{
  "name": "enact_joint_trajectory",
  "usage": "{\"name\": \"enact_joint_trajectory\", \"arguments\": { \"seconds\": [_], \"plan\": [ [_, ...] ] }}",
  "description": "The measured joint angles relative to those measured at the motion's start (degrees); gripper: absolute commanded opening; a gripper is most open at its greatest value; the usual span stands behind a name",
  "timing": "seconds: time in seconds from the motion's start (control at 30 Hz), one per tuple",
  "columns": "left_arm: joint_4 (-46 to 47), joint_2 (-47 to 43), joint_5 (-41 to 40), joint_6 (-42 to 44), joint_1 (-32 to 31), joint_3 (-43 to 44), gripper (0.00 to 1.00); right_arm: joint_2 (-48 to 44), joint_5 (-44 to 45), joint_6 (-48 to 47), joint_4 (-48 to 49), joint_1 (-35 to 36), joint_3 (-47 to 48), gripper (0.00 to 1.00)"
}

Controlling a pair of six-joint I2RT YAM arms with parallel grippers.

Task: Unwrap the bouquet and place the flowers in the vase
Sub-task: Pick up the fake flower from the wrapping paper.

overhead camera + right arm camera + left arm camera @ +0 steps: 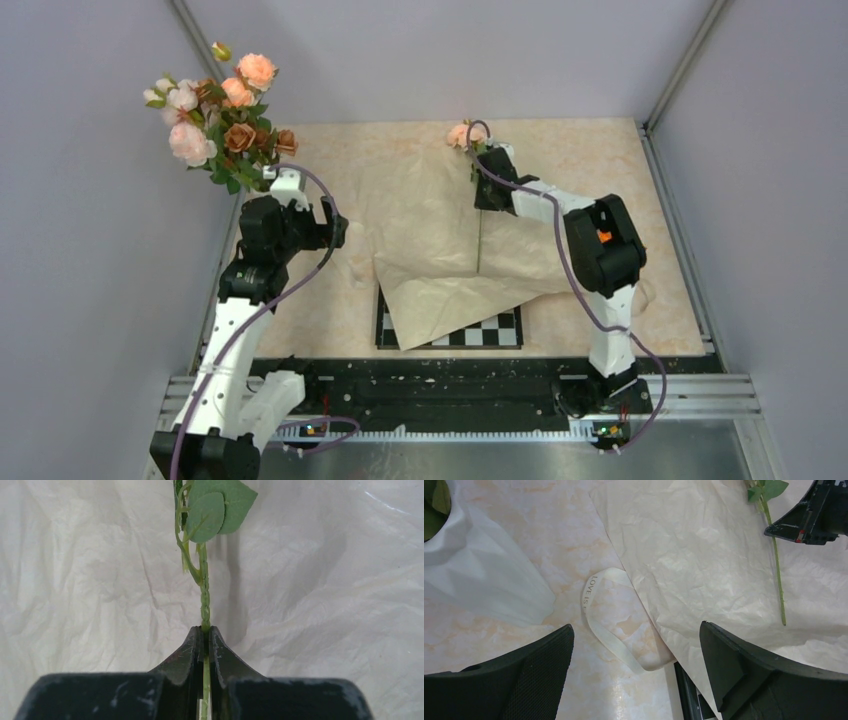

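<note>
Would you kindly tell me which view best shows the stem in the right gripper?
The right wrist view: the stem runs up the centre, pinched in the shut right gripper, leaves above. The left wrist view shows it thin over the paper; the top view shows mainly its bloom.

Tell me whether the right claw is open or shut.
Shut. In the right wrist view the right claw is clamped on a green flower stem, no gap showing, above the wrapping paper.
</note>
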Motion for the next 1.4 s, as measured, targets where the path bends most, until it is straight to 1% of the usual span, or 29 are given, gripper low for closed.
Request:
{"name": "enact_joint_trajectory", "arguments": {
  "seconds": [0.2,0.4,0.5,0.73,0.83,1.0,1.13,1.27,1.4],
  "plan": [
    [0.0,-0.5,0.4,-0.1,0.0,0.0,0.99,-8.1,-1.0,-0.1,8.3,0.0,-8.4,0.00],
    [0.3,-0.8,2.4,-1.6,0.0,0.0,0.99,-13.7,-3.2,-0.5,16.0,0.0,-13.2,0.00],
    [1.5,-0.9,4.9,-3.7,0.0,-0.3,0.99,-17.1,-4.9,-0.6,20.4,0.0,-16.7,0.00],
    [5.7,-1.8,11.5,-10.9,-0.7,-0.8,0.99,-26.5,-9.6,-2.1,26.1,0.0,-22.4,0.00],
    [8.0,-2.4,14.3,-14.3,-1.5,-0.8,0.99,-30.8,-13.4,-3.1,27.1,0.0,-23.1,0.00],
    [13.1,-3.3,19.8,-20.8,-2.3,-0.1,0.99,-36.8,-22.9,-4.4,26.7,0.0,-23.1,0.00],
    [20.5,-3.2,24.2,-27.8,-3.0,0.9,0.99,-40.6,-30.2,-4.6,24.7,0.9,-23.1,0.00],
    [28.7,-2.9,26.7,-34.3,-4.7,1.1,0.99,-44.3,-34.6,-4.3,22.4,3.5,-23.1,0.00],
    [34.5,-0.5,27.4,-38.0,-7.8,1.2,0.99,-47.1,-36.9,-3.4,20.3,6.8,-23.1,0.00]
  ]
}}
